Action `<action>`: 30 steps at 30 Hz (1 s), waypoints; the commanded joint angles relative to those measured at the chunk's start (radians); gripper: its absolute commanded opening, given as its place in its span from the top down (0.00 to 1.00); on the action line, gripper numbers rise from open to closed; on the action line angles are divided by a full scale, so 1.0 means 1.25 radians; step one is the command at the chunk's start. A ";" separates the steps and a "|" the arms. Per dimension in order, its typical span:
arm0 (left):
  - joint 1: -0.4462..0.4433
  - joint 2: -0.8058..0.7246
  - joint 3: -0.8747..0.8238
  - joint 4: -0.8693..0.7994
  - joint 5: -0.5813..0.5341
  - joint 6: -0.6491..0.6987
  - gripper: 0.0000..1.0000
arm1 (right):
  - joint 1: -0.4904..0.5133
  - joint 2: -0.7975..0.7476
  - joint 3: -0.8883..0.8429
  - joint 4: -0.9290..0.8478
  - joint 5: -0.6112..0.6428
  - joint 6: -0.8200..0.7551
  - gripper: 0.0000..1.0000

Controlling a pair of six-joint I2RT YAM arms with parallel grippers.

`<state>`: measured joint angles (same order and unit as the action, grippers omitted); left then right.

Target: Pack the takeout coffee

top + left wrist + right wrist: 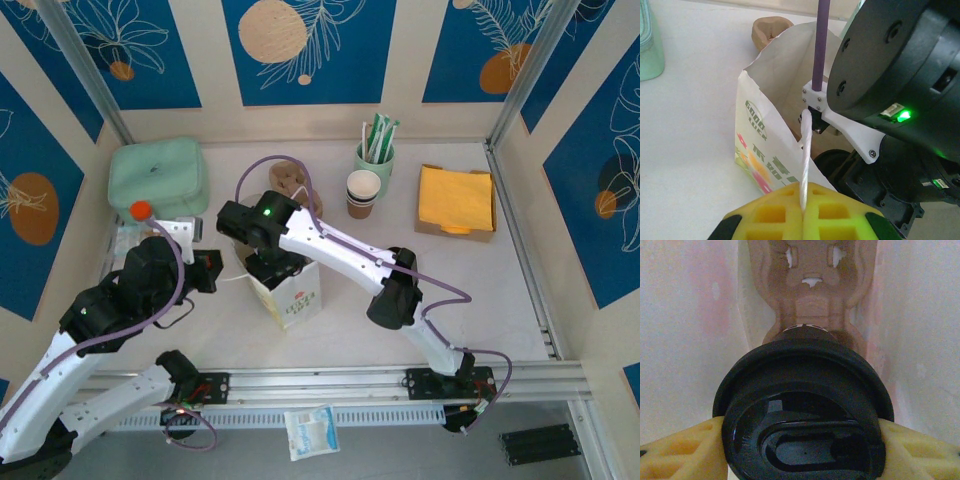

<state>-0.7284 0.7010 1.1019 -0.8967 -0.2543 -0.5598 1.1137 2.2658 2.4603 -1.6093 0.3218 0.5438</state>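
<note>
right gripper (802, 442): clamped on takeout coffee (802, 385), inside paper bag (760, 150) | left gripper (803, 212): pinching bag handle (806, 150)

My gripper (802, 202) pinches the white string (806, 150) of the paper bag (757, 150). The other arm (890, 65), big and black, dips into the bag.

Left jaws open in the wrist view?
No, the left jaws are shut, pinching the bag's white handle between them.
</note>
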 commanded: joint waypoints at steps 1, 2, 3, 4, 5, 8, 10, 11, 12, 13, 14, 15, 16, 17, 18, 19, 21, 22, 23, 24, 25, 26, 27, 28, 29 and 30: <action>0.006 -0.010 -0.007 0.011 0.005 -0.001 1.00 | 0.006 -0.021 -0.013 -0.033 -0.016 0.015 0.42; 0.005 -0.009 -0.007 0.010 0.006 -0.001 1.00 | 0.005 -0.021 -0.012 -0.033 -0.015 0.016 0.42; 0.005 -0.009 -0.007 0.012 0.006 -0.001 1.00 | 0.004 -0.020 -0.013 -0.033 -0.016 0.016 0.42; 0.005 -0.007 -0.006 0.012 0.006 -0.001 1.00 | 0.005 -0.022 -0.014 -0.034 -0.014 0.016 0.42; 0.005 -0.007 -0.005 0.012 0.007 -0.001 1.00 | 0.004 -0.021 -0.013 -0.034 -0.014 0.015 0.42; 0.005 -0.006 -0.005 0.012 0.008 -0.001 1.00 | 0.003 -0.023 -0.013 -0.035 -0.011 0.015 0.42; 0.005 -0.006 -0.005 0.012 0.008 -0.002 1.00 | 0.004 -0.023 -0.013 -0.034 -0.011 0.014 0.42; 0.005 -0.006 -0.005 0.012 0.008 -0.003 1.00 | 0.002 -0.022 -0.013 -0.034 -0.012 0.015 0.42; 0.006 -0.006 -0.005 0.012 0.008 -0.004 1.00 | 0.002 -0.024 -0.014 -0.034 -0.010 0.014 0.42; 0.005 -0.006 -0.005 0.012 0.009 -0.003 1.00 | 0.002 -0.025 -0.015 -0.034 -0.010 0.015 0.42; 0.005 -0.006 -0.004 0.012 0.009 -0.004 1.00 | 0.002 -0.024 -0.015 -0.034 -0.011 0.014 0.42; 0.005 -0.005 -0.004 0.012 0.008 -0.004 1.00 | 0.002 -0.025 -0.015 -0.034 -0.011 0.014 0.42; 0.005 -0.006 -0.004 0.011 0.008 -0.003 1.00 | 0.001 -0.025 -0.014 -0.034 -0.011 0.014 0.42; 0.005 -0.006 -0.004 0.011 0.008 -0.003 1.00 | 0.002 -0.024 -0.015 -0.034 -0.011 0.014 0.42; 0.006 -0.006 -0.004 0.011 0.008 -0.003 1.00 | 0.001 -0.025 -0.016 -0.033 -0.011 0.013 0.42; 0.005 -0.006 -0.003 0.011 0.008 -0.003 1.00 | 0.001 -0.025 -0.017 -0.034 -0.011 0.014 0.42; 0.005 -0.007 -0.003 0.010 0.008 -0.004 1.00 | 0.001 -0.025 -0.017 -0.033 -0.011 0.014 0.42; 0.006 -0.007 -0.004 0.009 0.008 -0.003 1.00 | 0.001 -0.024 -0.017 -0.034 -0.011 0.014 0.42; 0.005 -0.007 -0.004 0.010 0.008 -0.004 1.00 | 0.001 -0.025 -0.019 -0.034 -0.010 0.014 0.42; 0.005 -0.007 -0.003 0.009 0.008 -0.004 1.00 | 0.001 -0.024 -0.019 -0.033 -0.010 0.013 0.42; 0.005 -0.007 -0.003 0.009 0.008 -0.003 1.00 | 0.000 -0.025 -0.019 -0.034 -0.011 0.013 0.42; 0.005 -0.007 -0.004 0.009 0.008 -0.003 1.00 | -0.002 -0.024 -0.021 -0.035 -0.010 0.012 0.42; 0.006 -0.008 -0.003 0.010 0.008 -0.004 1.00 | -0.002 -0.025 -0.022 -0.036 -0.010 0.012 0.42; 0.005 -0.007 -0.003 0.010 0.010 -0.003 1.00 | -0.003 -0.025 -0.022 -0.037 -0.010 0.011 0.42; 0.006 -0.009 -0.003 0.010 0.010 -0.003 1.00 | -0.003 -0.025 -0.023 -0.038 -0.010 0.010 0.42; 0.005 -0.009 -0.003 0.011 0.009 -0.004 1.00 | -0.004 -0.026 -0.024 -0.040 -0.010 0.011 0.42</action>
<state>-0.7284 0.7010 1.1019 -0.8967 -0.2543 -0.5602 1.1126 2.2604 2.4516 -1.6085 0.3218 0.5434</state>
